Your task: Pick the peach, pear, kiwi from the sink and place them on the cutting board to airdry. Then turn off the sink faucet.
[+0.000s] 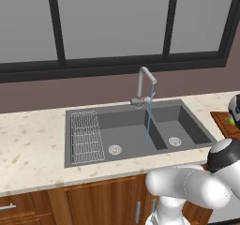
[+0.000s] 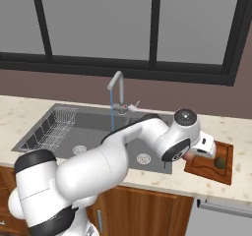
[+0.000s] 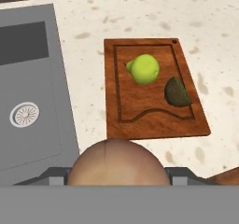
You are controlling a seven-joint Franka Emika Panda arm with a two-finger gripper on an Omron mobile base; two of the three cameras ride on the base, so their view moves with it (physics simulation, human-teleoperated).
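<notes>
Gripper (image 3: pixel 116 178): closed on the peach (image 3: pixel 117 163), above the counter edge just short of the cutting board (image 3: pixel 154 122).
Sink (image 3: pixel 28 101): left of board.
Pear (image 3: pixel 144 69): on board.
Kiwi (image 3: pixel 177 93): on board, just right of pear.

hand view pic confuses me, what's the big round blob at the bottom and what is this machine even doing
It is a white robot arm in a simulated kitchen. Two cameras ride on its base behind it and look over the sink, where the sink faucet is running. The third camera sits on the hand and looks down past the gripper. The blob is the peach, held between the fingers, very close to the lens. Below it on the speckled counter lies the cutting board, with the pear and the kiwi already on it. The peach is not yet set down.
</notes>
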